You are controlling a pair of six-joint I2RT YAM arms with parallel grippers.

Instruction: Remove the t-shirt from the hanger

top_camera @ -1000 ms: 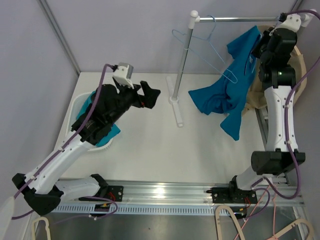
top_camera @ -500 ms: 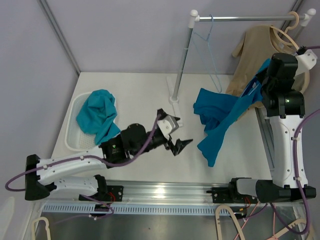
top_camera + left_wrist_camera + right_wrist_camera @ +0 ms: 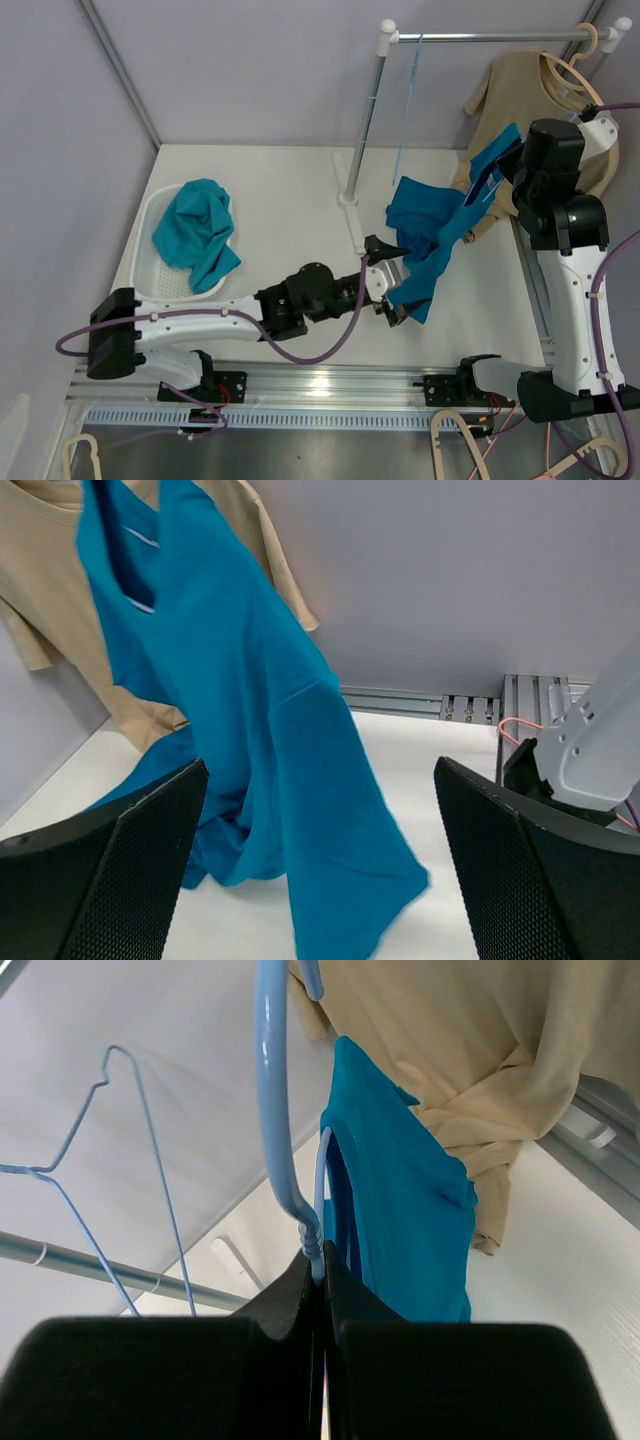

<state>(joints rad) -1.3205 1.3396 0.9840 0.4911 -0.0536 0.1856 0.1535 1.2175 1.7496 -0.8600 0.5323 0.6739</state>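
A teal t-shirt (image 3: 440, 225) hangs on a light blue wire hanger (image 3: 272, 1110), tilted down from upper right to the table. My right gripper (image 3: 512, 165) is shut on the hanger's twisted neck (image 3: 317, 1243) and holds it off the rail. The shirt also shows in the right wrist view (image 3: 400, 1210) and the left wrist view (image 3: 250, 730). My left gripper (image 3: 392, 280) is open, with the shirt's lower hem hanging between its spread fingers (image 3: 100, 860), not touching them.
A beige t-shirt (image 3: 520, 85) hangs on a hanger on the rail (image 3: 480, 38). An empty blue wire hanger (image 3: 408, 110) hangs from the rail. The stand's pole (image 3: 365, 120) rises mid-table. A white basket (image 3: 150, 220) holds another teal garment (image 3: 200, 235).
My left arm has swung right across the table and its open gripper has reached the shirt's hem. My right gripper has drawn the hanger with the shirt towards the front of the table.
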